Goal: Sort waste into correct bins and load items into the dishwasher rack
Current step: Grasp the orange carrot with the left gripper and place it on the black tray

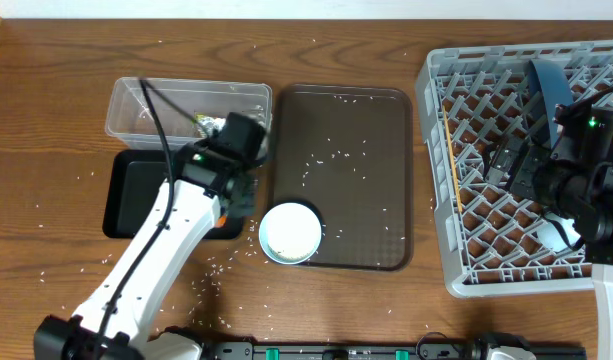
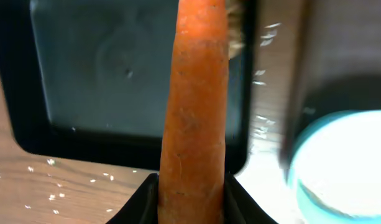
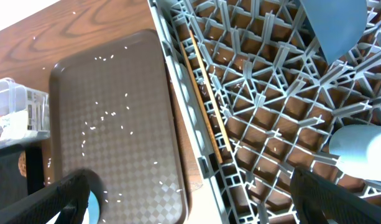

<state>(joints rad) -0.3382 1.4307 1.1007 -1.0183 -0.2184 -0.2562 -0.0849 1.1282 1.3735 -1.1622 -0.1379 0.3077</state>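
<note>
holding the small orange carrot (image 2: pixel 196 106) lengthwise between jaws closed on its thick end, the left gripper (image 2: pixel 191 190) hangs by the right edge of the shallow black rectangular tray (image 2: pixel 84 81); the carrot reaches out over it; waste-sorting is the step in hand; the next move calls for parting the fingers so the carrot lands inside, clear of the white bowl (image 2: pixel 345 168) just beside; a blurred brown lump past the tip may be food; the right gripper (image 3: pixel 196 196) hangs wide open, empty, above the large light-grey lattice dishwasher rack (image 3: pixel 240 124), where thin wooden chopsticks (image 3: pixel 206 93) lie.
</note>
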